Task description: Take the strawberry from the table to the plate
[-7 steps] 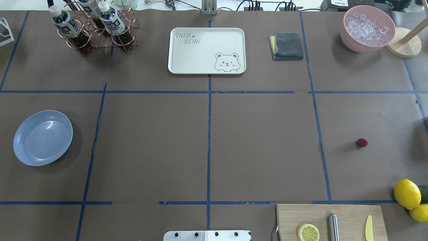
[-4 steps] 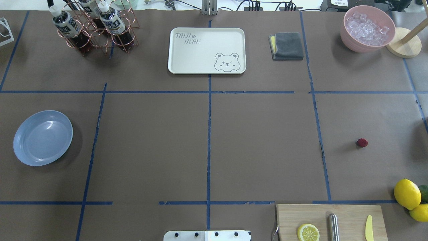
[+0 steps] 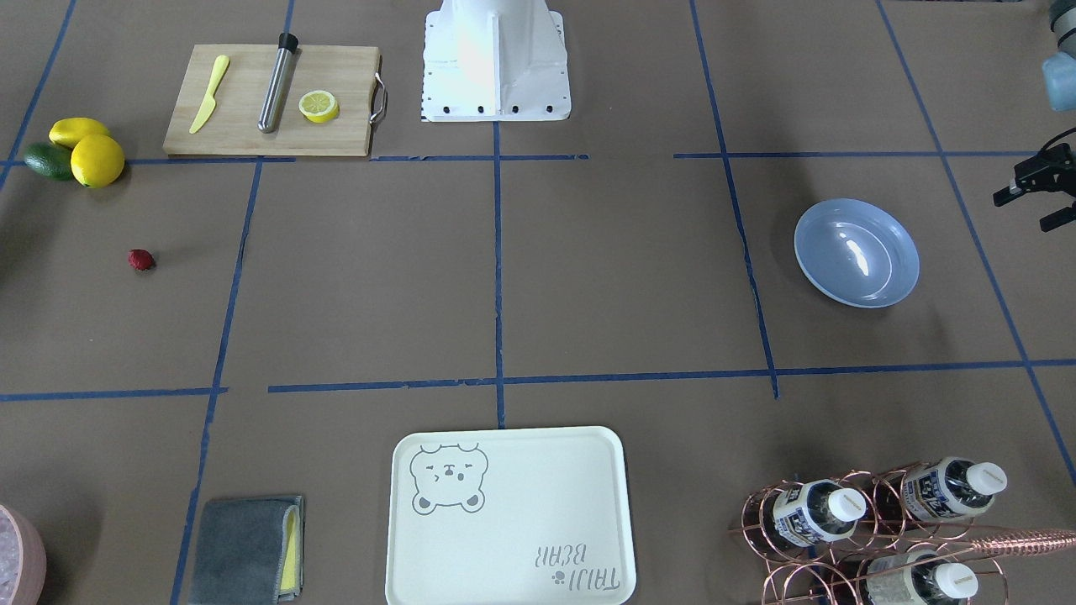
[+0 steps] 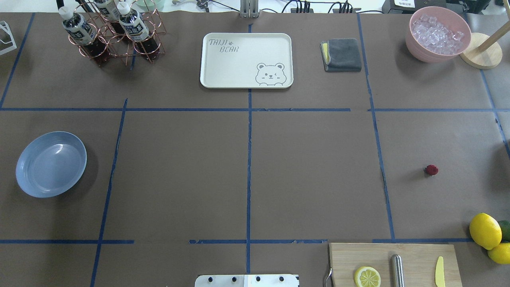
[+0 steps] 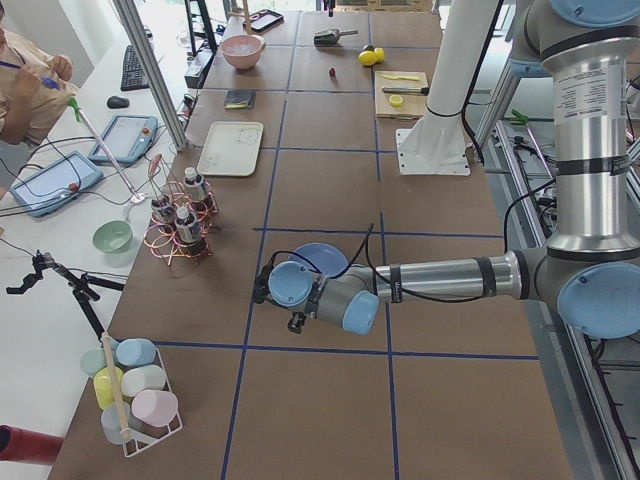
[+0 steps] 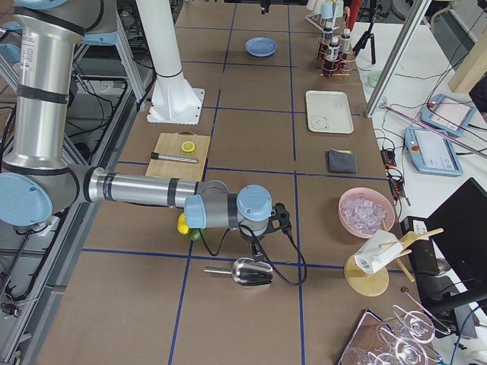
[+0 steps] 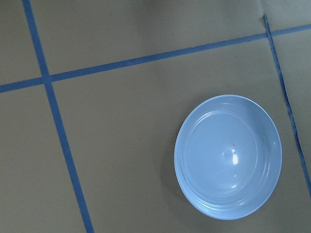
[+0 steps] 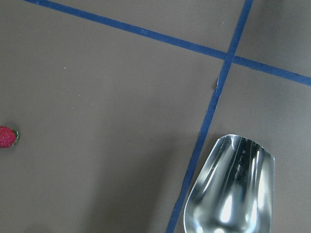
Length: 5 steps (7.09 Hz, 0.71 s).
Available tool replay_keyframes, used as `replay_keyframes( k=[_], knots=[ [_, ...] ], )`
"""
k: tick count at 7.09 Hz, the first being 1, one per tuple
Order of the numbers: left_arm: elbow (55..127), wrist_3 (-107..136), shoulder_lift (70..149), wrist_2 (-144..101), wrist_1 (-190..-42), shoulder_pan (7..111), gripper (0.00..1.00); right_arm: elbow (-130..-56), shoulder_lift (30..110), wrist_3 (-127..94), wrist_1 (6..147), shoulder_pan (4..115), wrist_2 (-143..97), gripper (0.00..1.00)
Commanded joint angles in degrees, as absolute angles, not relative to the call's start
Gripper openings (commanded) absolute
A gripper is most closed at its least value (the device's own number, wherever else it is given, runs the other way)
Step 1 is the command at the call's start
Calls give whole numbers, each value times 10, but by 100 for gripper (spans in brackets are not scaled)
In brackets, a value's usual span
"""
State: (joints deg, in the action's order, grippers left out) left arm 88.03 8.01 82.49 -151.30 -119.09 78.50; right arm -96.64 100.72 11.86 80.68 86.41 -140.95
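Brown paper with blue tape lines covers the bench (image 4: 310, 167). On the robot's right side, 2 lemons (image 4: 485, 230) and a green avocado (image 4: 505, 229) sit on the bench. Near them is a wooden cutting board (image 4: 414, 255) with a lemon slice (image 4: 367, 276), a metal rod (image 4: 397, 271) and a yellow knife (image 4: 439, 272) on it. At the far side are a cream bear tray (image 4: 246, 59), a gray cloth (image 4: 342, 54), a pink bowl of ice (image 4: 438, 34) and a wire rack of bottles (image 4: 115, 36). A shiny metal scoop (image 6: 251, 271) lies past the lemons, toward the right end.

Both arms are out of the overhead view. The left tool (image 3: 1021, 206) is cut off by the edge of the front view, but I can tell it is spread. The right tool (image 6: 252, 239) shows only from the side, small and dark, and it is spread too. From that side, the right arm covers part of the lemons.

Small and red, the strawberry (image 4: 431, 170) lies on the bench on the robot's right side, near the lemons but not touching them. The right wrist view shows it at the left edge, partly cut off, with the scoop at the bottom. The blue plate (image 4: 51, 164) sits empty on the robot's left side, well apart from the berry. Only paper and tape lines lie between them. The left wrist view looks down on the plate.
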Motion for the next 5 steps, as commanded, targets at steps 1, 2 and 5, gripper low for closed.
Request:
replay_keyframes(
  k=[1, 2, 5],
  knots=[
    [875, 246, 825, -1451, -1304, 712, 100, -965, 1007, 118, 805, 862, -1429, 100],
    [873, 263, 825, -1428, -1320, 695, 99, -965, 1007, 118, 805, 862, -1429, 100],
    [856, 265, 842, -1383, -1321, 657, 91, -958, 1006, 117, 805, 862, -1430, 100]
  ],
)
